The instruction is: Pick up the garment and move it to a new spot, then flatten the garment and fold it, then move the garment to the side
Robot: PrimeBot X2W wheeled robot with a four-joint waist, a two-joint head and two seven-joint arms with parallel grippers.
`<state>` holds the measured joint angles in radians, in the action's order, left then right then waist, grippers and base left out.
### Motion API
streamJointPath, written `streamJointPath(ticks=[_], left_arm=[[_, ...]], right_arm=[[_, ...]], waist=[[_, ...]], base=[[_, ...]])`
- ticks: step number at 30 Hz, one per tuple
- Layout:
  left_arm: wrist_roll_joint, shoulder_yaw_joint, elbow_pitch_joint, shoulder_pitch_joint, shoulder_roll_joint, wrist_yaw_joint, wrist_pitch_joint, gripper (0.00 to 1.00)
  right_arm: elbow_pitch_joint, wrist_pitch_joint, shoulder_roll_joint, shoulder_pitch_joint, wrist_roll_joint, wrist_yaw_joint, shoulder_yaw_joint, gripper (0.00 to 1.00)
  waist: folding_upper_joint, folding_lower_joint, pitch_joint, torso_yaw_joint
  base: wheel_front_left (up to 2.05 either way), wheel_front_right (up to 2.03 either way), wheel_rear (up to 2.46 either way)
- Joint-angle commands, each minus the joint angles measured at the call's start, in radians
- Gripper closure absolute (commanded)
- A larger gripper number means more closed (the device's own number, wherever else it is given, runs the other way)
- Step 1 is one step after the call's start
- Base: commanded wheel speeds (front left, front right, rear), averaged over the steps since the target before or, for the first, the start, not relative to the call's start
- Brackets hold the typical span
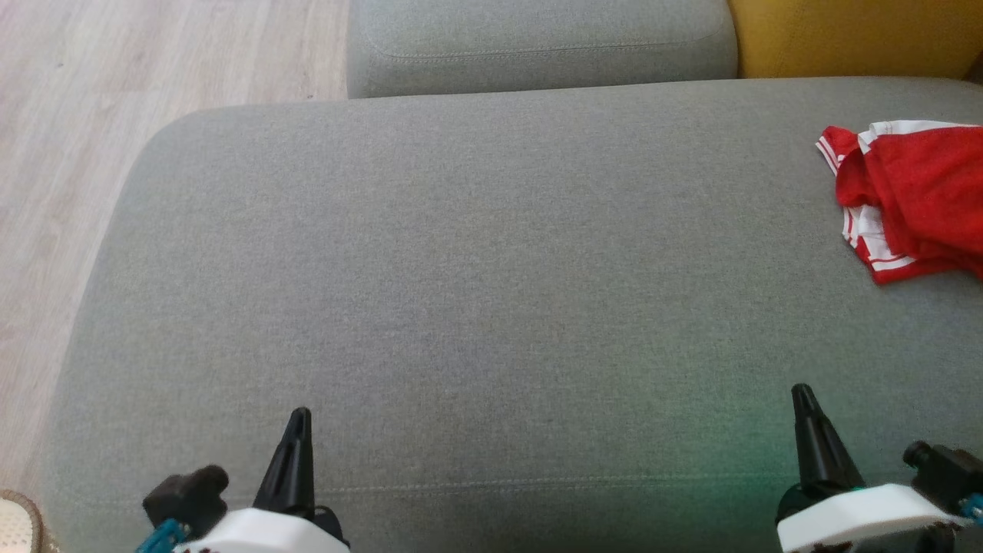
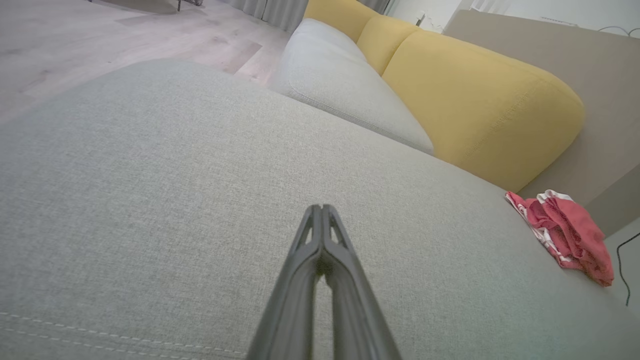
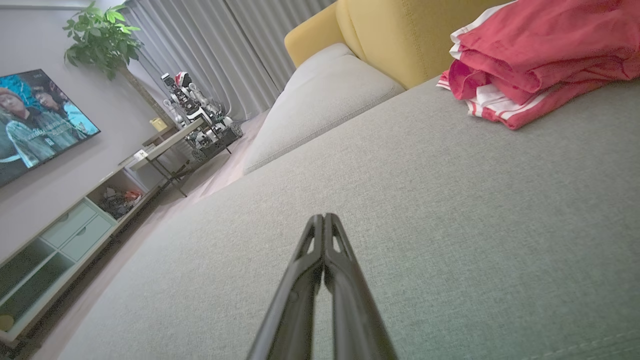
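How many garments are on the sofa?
1. The garment lies folded on the right of the sofa, cut off by the head view's edge; others could hide beyond.

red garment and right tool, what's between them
Only bare grey fabric cushion between the right tool and the folded red and white garment, in the head view.

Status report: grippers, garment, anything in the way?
Left gripper shut, empty. Right gripper shut, empty. Red garment folded at grey cushion's right end, untouched. Only bare cushion between it and right gripper.
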<state>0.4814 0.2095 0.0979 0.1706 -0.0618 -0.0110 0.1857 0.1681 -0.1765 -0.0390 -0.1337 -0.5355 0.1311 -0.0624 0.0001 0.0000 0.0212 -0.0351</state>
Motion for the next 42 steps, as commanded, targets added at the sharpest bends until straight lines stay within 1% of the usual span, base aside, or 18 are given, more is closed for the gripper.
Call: streamJointPath(ticks=[1,42], left_arm=[[0.034,-0.025,-0.024,-0.051,-0.014,0.007,-0.003,1.0],[0.535,-0.128,0.047,-0.148,-0.023,0.066,-0.11,1.0]], right_arm=[[-0.028,0.007,-0.019,0.05,-0.035,0.0,0.004,1.0],[0.017,0.115,-0.029,0.132,-0.503,0.0,-0.002,1.0]], waist=[[-0.0001,0.0,0.0,0.001],[-0.0001,0.0,-0.011,0.016]], base=[[0.0,0.0,0.0],[0.0,0.0,0.0]])
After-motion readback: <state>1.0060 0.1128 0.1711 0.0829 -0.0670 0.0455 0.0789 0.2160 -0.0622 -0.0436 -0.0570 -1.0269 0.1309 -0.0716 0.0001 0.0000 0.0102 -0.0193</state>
